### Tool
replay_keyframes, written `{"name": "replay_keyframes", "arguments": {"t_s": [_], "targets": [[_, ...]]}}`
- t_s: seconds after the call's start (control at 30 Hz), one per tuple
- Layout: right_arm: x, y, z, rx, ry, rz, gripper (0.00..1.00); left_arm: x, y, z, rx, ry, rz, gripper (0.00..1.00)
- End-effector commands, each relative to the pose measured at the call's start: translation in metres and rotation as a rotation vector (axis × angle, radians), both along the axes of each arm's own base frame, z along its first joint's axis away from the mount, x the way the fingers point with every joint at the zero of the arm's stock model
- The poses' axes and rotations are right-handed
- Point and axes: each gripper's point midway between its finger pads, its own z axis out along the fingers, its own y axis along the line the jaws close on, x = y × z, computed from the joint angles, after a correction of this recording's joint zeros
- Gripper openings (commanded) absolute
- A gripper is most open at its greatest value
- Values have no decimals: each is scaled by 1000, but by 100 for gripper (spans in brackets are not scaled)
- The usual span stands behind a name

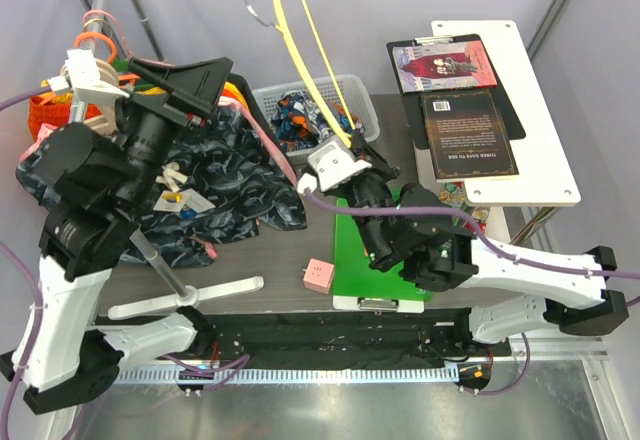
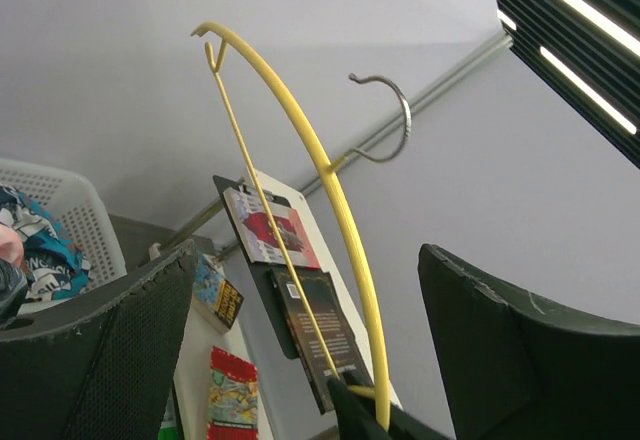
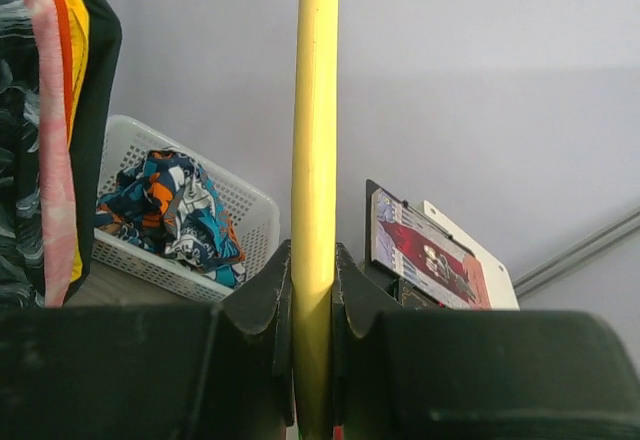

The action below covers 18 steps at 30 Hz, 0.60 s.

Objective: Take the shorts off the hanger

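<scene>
Closest in, the right fingers [image 3: 255, 310] are pinched shut on the hanger [image 3: 315, 110], gripping one bare arm low down. In the top view its long axis runs from them toward 11 o'clock, up to the hook, with no cloth on it. The shorts [image 1: 300, 115] lie bunched in the white basket [image 1: 365, 88], at about 10 o'clock from those fingers and apart from the plastic. The left fingers [image 2: 110, 340] stand spread wide and empty, at 9 o'clock from the basket above the dark garment [image 1: 235, 185]. Judging by this, only the right arm bears on the hanger.
</scene>
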Motion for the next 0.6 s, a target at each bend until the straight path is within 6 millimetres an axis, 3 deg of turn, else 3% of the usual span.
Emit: {"name": "replay_keyframes", "arguments": {"t_s": [0.0,0.17,0.23,0.27,0.33,0.37,0.53,0.57], "targets": [[3,-9,13,126,48,103,1,-36,-6,7,40,-67,-136,90],[17,-15,14,174,85,153,1,-67,-9,5,75,-108,-249,90],[14,-6,18,201,111,232,1,-76,-11,-1,86,-122,-289,90],[16,-8,17,198,124,242,1,-88,-4,2,71,-150,-293,90],[14,-6,22,231,144,270,1,-92,0,-6,81,-146,-291,90],[14,-7,15,203,172,265,1,-96,4,-10,94,-145,-285,90],[5,-32,20,229,245,249,1,-123,27,-17,126,-176,-266,91],[2,-36,10,215,287,245,1,-124,31,-18,127,-174,-257,90]]}}
